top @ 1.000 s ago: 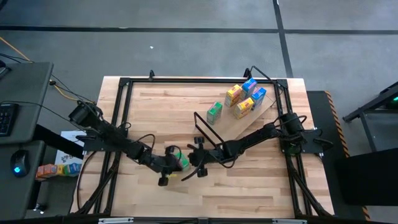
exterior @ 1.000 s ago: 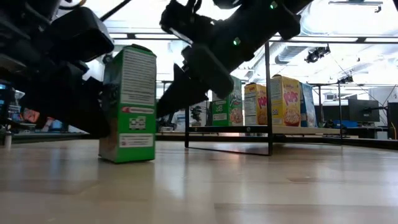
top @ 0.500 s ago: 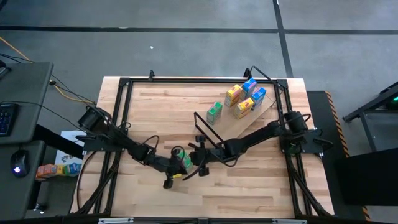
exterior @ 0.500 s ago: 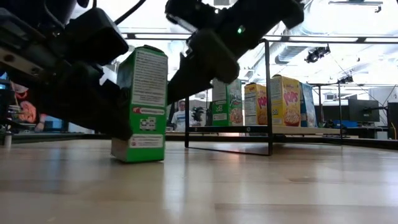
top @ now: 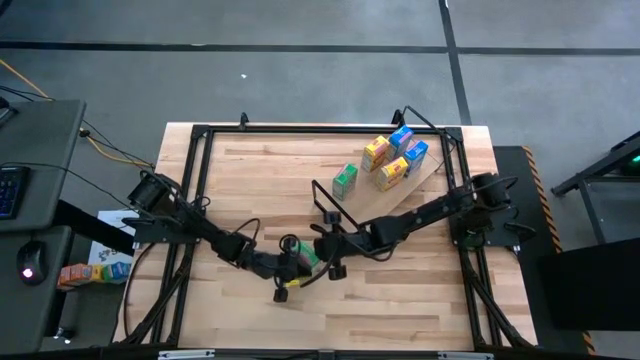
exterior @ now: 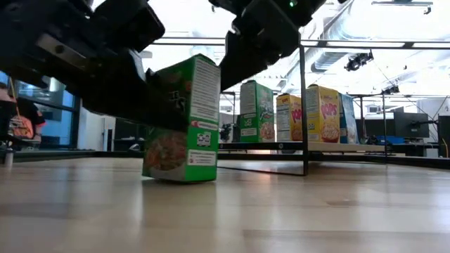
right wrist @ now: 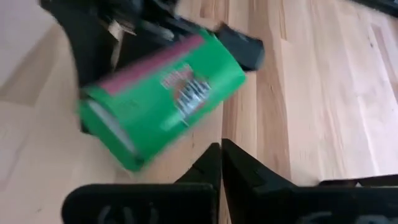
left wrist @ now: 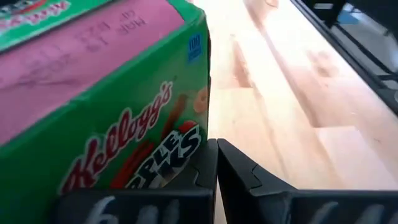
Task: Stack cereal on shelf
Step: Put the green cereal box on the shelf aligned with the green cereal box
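Between the two closed grippers stood the loose green cereal box (exterior: 184, 121), upright on the tabletop (top: 400, 300), as seen in the low view. The left gripper (top: 284, 283), fingers pressed together and clamped on nothing, bore against the box's side from behind; the box face filled the left wrist view just beyond its fingertips (left wrist: 214, 163). The right gripper (top: 335, 268), likewise shut and empty, hung just beside the box's far side and above it. Compared with a second earlier, the box had slid across the tabletop toward the shelf (top: 395, 200) and turned to show its front panel. The shelf already carried five boxes (top: 392, 158), well apart from both pairs of jaws. Judged from this, the pushing had brought the last box nearer the shelf.
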